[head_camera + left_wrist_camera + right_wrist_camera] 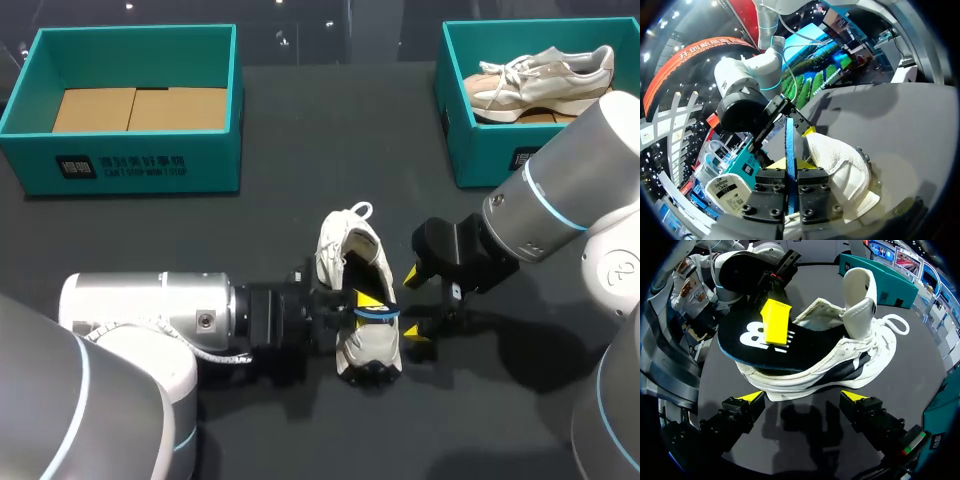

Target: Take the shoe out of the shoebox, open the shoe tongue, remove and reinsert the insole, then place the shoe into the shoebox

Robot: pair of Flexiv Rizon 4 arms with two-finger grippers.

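Note:
A white shoe (358, 345) lies mid-table, toe toward the back edge, its tongue (860, 287) pulled up. Its black, blue-edged insole (370, 278) sticks up out of the opening. My left gripper (366, 306) comes in from the left and is shut on the insole (789, 135), whose thin edge runs between the fingers. In the right wrist view a yellow fingertip (776, 321) presses on the insole (752, 347) above the shoe (840, 360). My right gripper (416, 308) stands open just right of the shoe, its fingers (804, 397) spread ahead of the sole, touching nothing.
A teal shoebox (140, 165) with a cardboard bottom stands at the back left. A second teal shoebox (480, 155) at the back right holds another pale shoe (545, 80). Dark tabletop lies between the boxes and the shoe.

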